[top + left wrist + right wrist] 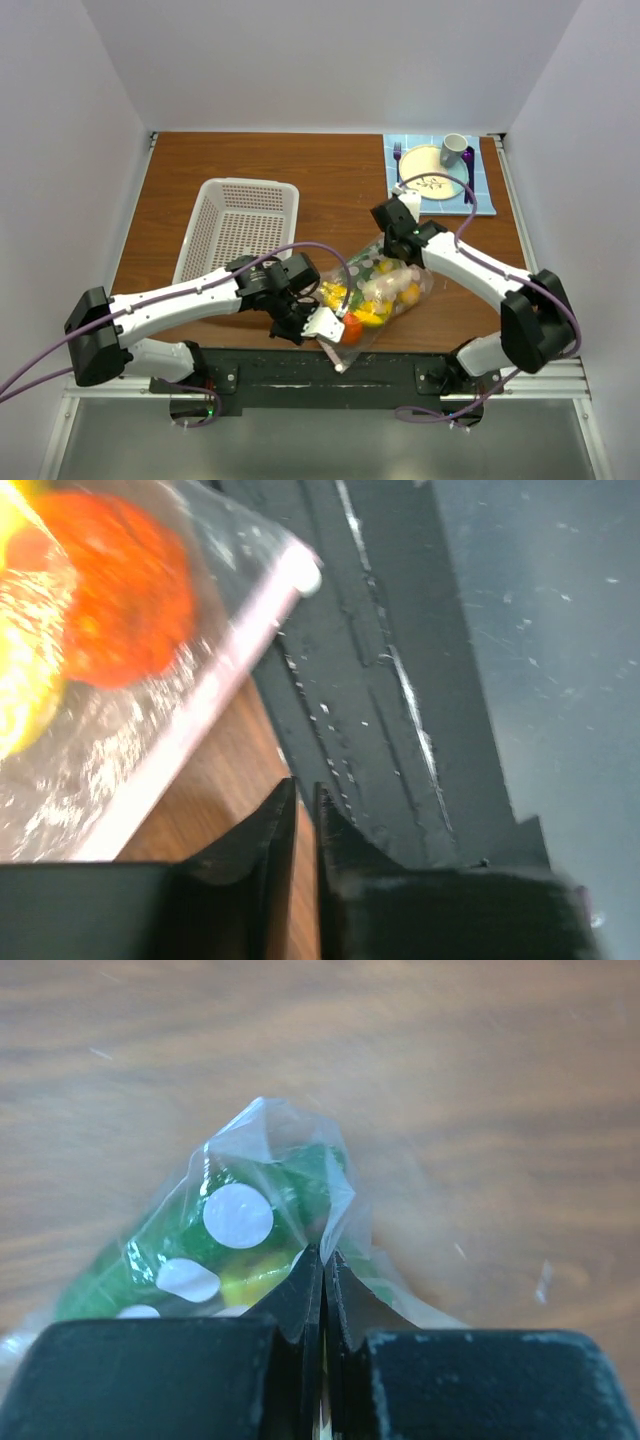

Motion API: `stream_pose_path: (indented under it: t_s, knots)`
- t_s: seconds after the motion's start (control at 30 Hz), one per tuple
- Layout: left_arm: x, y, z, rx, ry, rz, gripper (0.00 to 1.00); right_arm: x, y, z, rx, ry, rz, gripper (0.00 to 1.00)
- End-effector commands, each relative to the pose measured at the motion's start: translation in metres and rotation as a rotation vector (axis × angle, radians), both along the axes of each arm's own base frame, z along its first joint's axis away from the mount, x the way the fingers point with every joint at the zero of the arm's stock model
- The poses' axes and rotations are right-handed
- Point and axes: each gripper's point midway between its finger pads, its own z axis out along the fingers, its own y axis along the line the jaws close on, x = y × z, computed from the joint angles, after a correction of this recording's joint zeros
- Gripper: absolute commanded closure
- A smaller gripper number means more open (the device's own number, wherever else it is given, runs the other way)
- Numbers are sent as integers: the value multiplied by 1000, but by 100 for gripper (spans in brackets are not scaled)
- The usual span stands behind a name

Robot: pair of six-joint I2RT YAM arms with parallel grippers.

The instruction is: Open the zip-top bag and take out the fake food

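Jaws of the right gripper (323,1260) are pressed together on a raised fold of clear plastic at the far end of the zip-top bag (378,295), so that this corner stands up in a peak above the wooden surface (330,170). Through the film just behind the pinch show a dark green piece with white spots (190,1235) and a bit of yellow. The bag lies near the front edge of the surface, between the two arms, with the fake food (385,290) heaped inside it: yellow, orange, green and pale pieces. Its pinkish zip strip (215,680) runs along the near end, and one end of the strip reaches out over the black rail (400,680) at the edge of the surface. An orange-red round fruit (120,590) sits inside the bag just behind the strip. The left gripper (305,805) is beside this zip end, apart from it; its jaws are parted by only a narrow slit and hold nothing. A white perforated basket (240,225) stands to the left, well apart from the bag. At the far right corner a yellow plate (430,165), a fork (397,158) and a grey cup (454,150) rest on a blue mat (485,200).
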Motion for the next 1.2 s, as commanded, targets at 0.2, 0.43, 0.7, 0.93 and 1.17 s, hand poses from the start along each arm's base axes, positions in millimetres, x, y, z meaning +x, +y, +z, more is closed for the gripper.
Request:
stream_pose_path:
  t_s: [0.2,0.43,0.7,0.93,1.17]
  knots:
    - [39,-16,-37,61,-123,106,62,-68,-50,-41,-109,148,-236,70]
    - [87,6,-38,30,-167,254,60,-82,-56,-31,-51,103,-248,39]
    - [120,-2,-11,-141,-226,404,39,-94,-61,-31,-36,114,-272,37]
    - [110,-7,-28,-157,-157,391,39,-102,-61,-32,13,110,-289,42]
    - [116,8,-57,-103,-213,390,40,-112,-69,-33,-22,143,-332,37]
